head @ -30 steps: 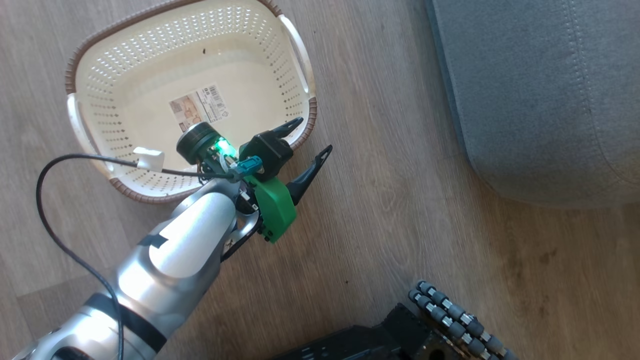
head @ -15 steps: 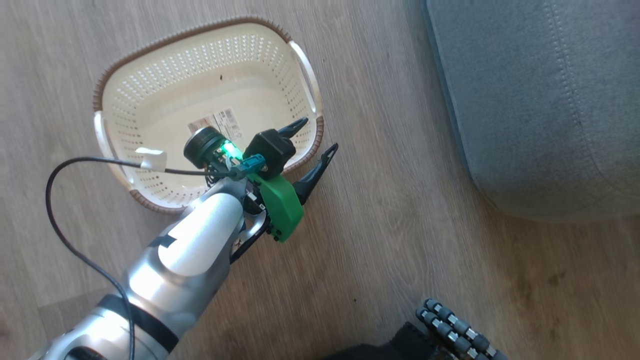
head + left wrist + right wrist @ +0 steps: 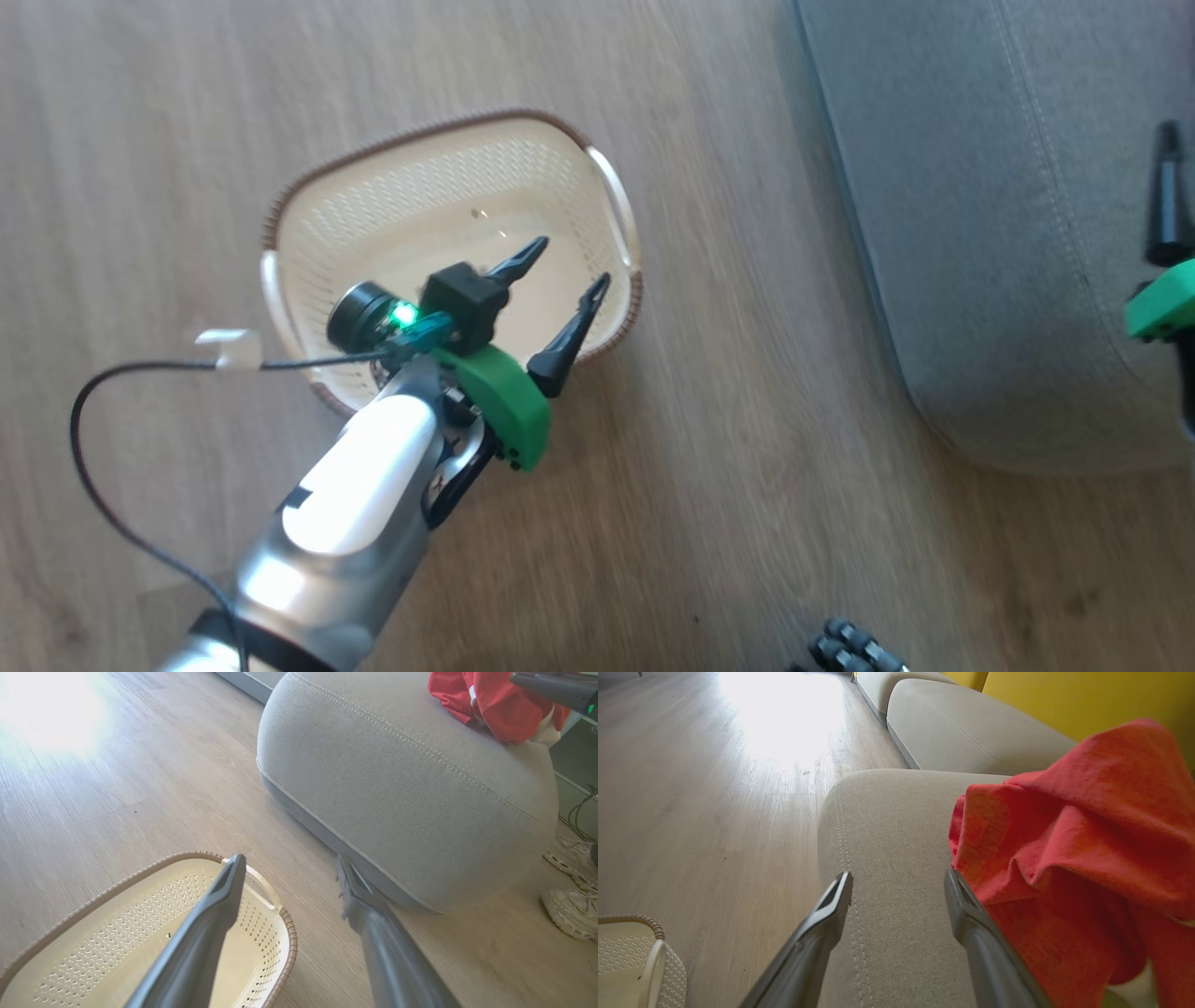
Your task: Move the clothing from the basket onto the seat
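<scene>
Head view: the left end effector (image 3: pixel 571 263) hangs over the basket (image 3: pixel 420 131) near its right rim, fingers spread wide with nothing in them. The basket sits on the wood floor (image 3: pixel 747 485), and the grey seat (image 3: pixel 980 233) is off to its right, not touching it.

Left wrist view: same wide fingers, and the red clothing (image 3: pixel 495 709) lies bunched on top of the seat, toward its far end.

Right wrist view: the right end effector (image 3: pixel 899 877) is over the seat, fingers wide apart and holding nothing. The clothing is just beside the finger on that view's right.
</scene>
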Controlling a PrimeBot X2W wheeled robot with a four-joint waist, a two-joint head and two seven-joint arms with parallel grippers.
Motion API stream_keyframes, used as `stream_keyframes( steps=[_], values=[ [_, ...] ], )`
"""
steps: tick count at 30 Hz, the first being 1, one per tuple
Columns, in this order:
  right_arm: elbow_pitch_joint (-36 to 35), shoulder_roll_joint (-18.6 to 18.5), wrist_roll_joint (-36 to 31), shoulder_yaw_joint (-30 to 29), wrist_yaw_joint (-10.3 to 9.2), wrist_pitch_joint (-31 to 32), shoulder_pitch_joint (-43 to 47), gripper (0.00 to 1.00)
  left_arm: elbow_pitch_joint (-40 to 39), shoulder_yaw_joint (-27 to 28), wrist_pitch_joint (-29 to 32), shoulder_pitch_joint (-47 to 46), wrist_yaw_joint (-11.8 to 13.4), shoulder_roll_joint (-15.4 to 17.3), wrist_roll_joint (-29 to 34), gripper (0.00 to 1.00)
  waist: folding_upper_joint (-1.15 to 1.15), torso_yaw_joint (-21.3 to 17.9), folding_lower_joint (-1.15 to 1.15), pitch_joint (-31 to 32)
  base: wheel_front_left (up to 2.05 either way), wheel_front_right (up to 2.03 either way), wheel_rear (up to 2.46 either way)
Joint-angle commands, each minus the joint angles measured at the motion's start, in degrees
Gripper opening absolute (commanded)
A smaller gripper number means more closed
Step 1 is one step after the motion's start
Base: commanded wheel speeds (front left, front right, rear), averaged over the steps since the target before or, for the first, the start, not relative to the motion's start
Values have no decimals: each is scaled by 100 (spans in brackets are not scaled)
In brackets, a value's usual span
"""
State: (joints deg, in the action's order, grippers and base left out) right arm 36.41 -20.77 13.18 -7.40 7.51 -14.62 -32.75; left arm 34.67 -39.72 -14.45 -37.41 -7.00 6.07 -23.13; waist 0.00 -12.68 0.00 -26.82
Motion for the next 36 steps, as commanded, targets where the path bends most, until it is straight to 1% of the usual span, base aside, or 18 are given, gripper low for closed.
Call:
stream_keyframes(
  steps=[1,4,9,15,20,27,36],
  values=[
    [-299,-77,69,172,-2,-38,199,100,-211,305,-54,97,51,10,50,100,0,222,0,280,0,0,0],
    [-618,-35,146,425,-2,-38,342,100,-327,690,-54,347,105,-12,86,100,0,443,0,534,0,0,0],
    [-920,94,301,742,-2,-38,527,100,-517,1457,-54,815,222,11,204,100,0,836,0,912,0,0,0],
    [-1091,221,428,943,-2,-38,798,100,-799,2329,-54,1344,302,-5,468,100,0,1316,0,1320,0,0,0],
    [-1212,408,457,1106,-2,-38,1018,100,-1084,2977,-54,1771,309,-53,738,100,0,1581,0,1584,0,0,0],
    [-1329,735,408,1181,-2,-38,1239,100,-1464,3757,-54,2308,300,-152,1069,100,0,1641,0,1884,0,0,0],
    [-1405,1061,291,1286,-2,-38,1679,100,-1705,4323,-54,2797,201,-266,1360,100,0,1446,0,2283,0,0,0]
  ],
)
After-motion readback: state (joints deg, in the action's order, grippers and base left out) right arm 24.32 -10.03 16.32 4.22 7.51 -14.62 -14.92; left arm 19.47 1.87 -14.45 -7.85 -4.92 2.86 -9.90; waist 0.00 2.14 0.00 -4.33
